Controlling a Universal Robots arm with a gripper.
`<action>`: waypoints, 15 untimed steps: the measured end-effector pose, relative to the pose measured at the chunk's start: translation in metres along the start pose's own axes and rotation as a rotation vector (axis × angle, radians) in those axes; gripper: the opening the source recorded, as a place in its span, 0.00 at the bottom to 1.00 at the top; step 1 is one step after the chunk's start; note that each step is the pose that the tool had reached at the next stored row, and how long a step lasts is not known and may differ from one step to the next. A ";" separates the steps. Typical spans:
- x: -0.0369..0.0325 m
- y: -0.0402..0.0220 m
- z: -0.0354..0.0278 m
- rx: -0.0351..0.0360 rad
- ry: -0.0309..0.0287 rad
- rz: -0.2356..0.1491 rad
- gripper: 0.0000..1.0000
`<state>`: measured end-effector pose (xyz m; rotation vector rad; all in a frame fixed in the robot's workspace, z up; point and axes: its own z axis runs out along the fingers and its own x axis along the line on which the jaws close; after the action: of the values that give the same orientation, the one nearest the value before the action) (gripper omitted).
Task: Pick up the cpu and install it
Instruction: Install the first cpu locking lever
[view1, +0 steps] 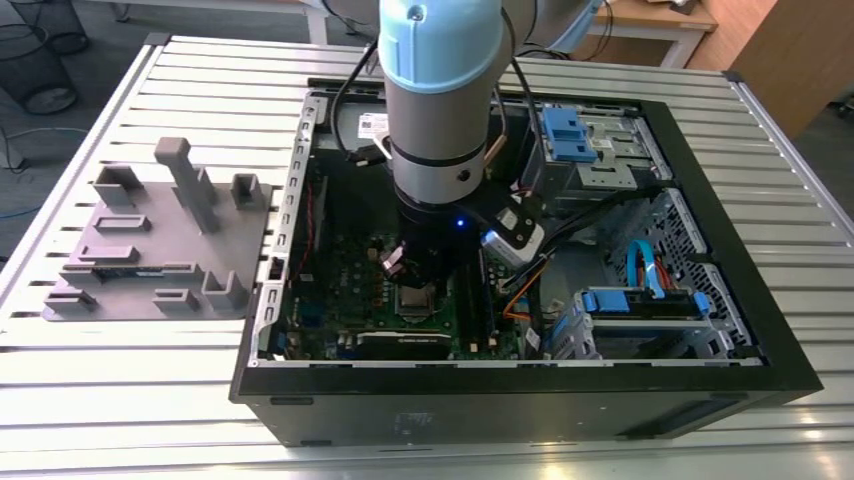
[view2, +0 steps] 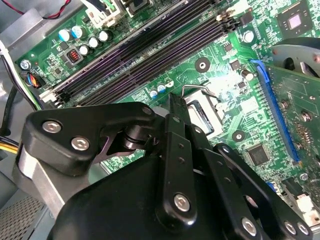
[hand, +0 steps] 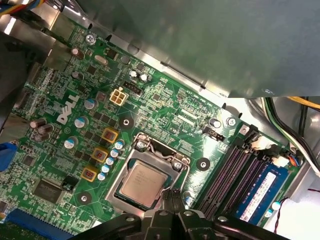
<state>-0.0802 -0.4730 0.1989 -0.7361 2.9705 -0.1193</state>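
Note:
The cpu, a small square chip with a dull silver top, lies flat inside the metal-framed socket on the green motherboard. In the exterior view it shows as a small grey square just below the arm's wrist. My gripper hovers at the chip's edge on the memory-slot side, its two black fingers pressed together with nothing between them. In the second wrist view the gripper points at the socket, whose wire lever stands raised.
The open computer case walls in the work area. Dark memory slots and a blue-labelled memory stick run beside the socket. An expansion card stands close by. Blue drive bays and a grey fixture plate flank the motherboard.

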 end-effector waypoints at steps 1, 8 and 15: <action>0.0000 0.0000 0.0000 0.0000 0.0000 0.000 0.11; 0.0002 -0.0010 0.0010 0.0005 0.0010 0.013 0.11; 0.0022 -0.0049 0.0017 0.0021 0.0031 0.034 0.11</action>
<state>-0.0797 -0.4784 0.1975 -0.6856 2.9837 -0.1216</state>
